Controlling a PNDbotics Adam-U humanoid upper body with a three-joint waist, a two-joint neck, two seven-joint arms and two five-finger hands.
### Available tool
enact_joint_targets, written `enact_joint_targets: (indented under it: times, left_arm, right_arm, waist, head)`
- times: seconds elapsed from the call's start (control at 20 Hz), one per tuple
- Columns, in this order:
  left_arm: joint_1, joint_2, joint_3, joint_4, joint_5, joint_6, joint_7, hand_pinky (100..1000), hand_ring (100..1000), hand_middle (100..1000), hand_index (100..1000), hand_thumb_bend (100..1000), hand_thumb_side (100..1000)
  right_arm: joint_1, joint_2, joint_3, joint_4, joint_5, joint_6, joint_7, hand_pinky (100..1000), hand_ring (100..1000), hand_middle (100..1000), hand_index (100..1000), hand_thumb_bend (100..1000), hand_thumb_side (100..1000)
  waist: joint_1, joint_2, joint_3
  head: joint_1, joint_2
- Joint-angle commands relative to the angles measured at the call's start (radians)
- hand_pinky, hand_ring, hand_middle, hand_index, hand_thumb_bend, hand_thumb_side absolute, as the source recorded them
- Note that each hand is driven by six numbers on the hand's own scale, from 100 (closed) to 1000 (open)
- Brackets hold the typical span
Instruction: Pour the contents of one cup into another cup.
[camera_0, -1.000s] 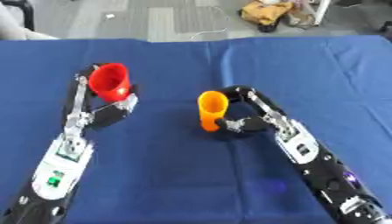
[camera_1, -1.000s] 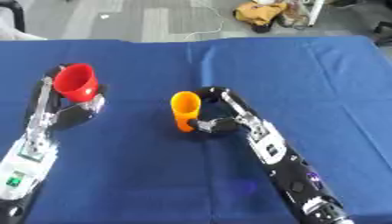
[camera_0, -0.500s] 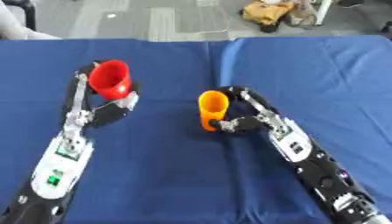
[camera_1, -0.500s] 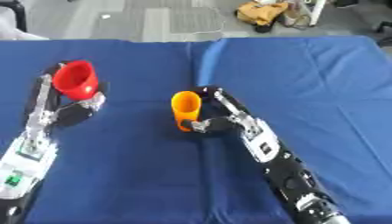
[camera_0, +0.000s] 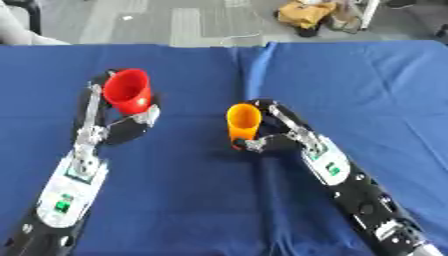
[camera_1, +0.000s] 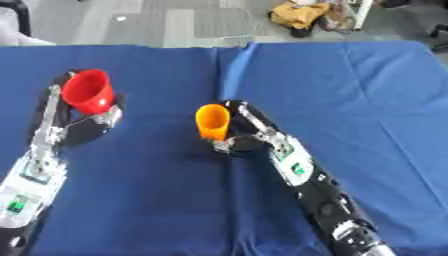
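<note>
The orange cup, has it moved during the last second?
No. The orange cup stays just right of the cloth's fold, held by the right hand.

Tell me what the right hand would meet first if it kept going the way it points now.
The right hand already wraps the orange cup and points toward the robot's left. Further along, only bare blue tablecloth shows; the red cup sits farther away, probably off that line.

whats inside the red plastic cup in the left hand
The red plastic cup is tilted with its mouth toward the camera, held in the left hand. Only a red inner wall shows; no contents are visible, and the bottom is too shadowed to tell.
</note>
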Motion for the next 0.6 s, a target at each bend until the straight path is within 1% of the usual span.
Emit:
enact_joint_targets:
  times: [0.05, 0.6]
  left_arm:
    - [-0.022, 0.005, 0.000, -0.023, 0.003, 0.001, -0.003, 267, 499, 480, 690, 165, 100]
    - [-0.022, 0.005, 0.000, -0.026, 0.002, 0.006, -0.003, 266, 499, 480, 690, 162, 100]
  right_arm:
    - [-0.012, -0.001, 0.005, -0.032, 0.017, -0.005, -0.020, 829, 841, 718, 845, 600, 452]
    - [-0.018, 0.008, 0.018, -0.052, 0.078, -0.024, -0.056, 838, 831, 709, 840, 599, 451]
  waist:
    - [-0.002, -0.015, 0.003]
    - [-0.005, -0.017, 0.004]
  head:
    - [-0.002, -0.007]
    - [-0.004, -0.008]
